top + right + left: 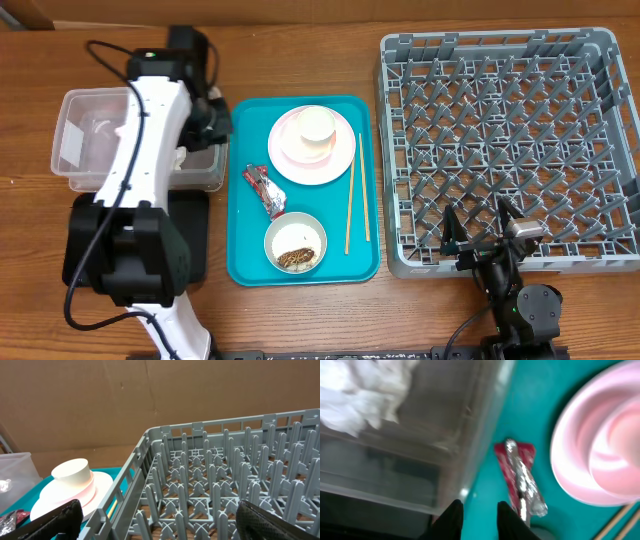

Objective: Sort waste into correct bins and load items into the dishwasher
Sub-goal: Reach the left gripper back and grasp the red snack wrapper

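Napkin (365, 390) lies crumpled and white inside the clear tub (470, 435) at the table's left; your left gripper (479, 520) hangs at the tub's right end, over the seam between the tub wall and the tray (240, 250); its fingers (452, 517) stand a little apart, with nothing between them. The wrapper (520, 475), red with a silvery crinkled middle, lies on the tray just beside that edge; any print on it is too blurred for you to read. On the tray's far half sits the plate (290, 165) with a white cup (315, 123) on it; on the near half sits the bowl (272, 240), with brown and white scraps (295, 257) in it; two chopsticks (350, 200) lie side by side along the tray's right side. The black bin (195, 240) lies in front of the tub, largely under your left arm. Your right gripper (481, 228) has its fingers spread wide and empty at the near wall of the rack (500, 140), which holds no dishes.
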